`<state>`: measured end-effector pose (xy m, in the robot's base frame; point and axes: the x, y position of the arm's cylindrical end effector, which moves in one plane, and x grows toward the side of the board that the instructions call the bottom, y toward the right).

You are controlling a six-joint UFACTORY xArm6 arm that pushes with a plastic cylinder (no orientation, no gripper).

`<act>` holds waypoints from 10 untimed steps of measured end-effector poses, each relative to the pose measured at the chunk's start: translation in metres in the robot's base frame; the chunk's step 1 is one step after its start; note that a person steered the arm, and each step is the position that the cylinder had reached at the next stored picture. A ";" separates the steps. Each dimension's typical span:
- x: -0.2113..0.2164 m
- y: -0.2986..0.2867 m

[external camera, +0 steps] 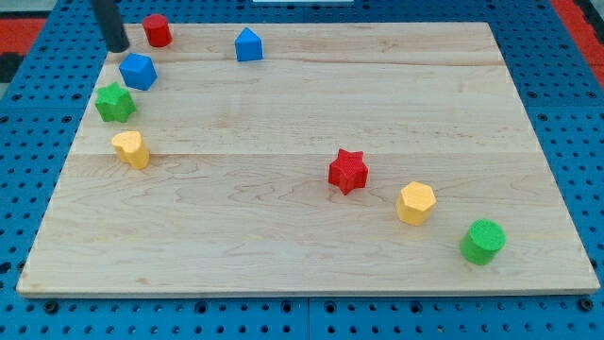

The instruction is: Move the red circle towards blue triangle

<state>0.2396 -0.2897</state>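
So the biggest thing here is the wooden board (311, 113), pale planks sitting on a blue pegboard table (566, 312). Next down is my dark rod coming in at the view's top left, with my tip (118, 48) planted just left of the red circle (157, 30), close to it but I can't tell if it's actually touching; no fingers on this rig, just the bare rod end. The red circle's up at the top-left corner of the board, and the blue triangle (248, 44) sits well off to its right along the top edge. Below my tip there's a blue cube-ish block (138, 71), then a green star (114, 102), then a yellow block (131, 148). Over on the lower right: red star (347, 171), yellow hexagon (415, 202), green circle (483, 241)
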 end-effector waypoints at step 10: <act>-0.016 0.111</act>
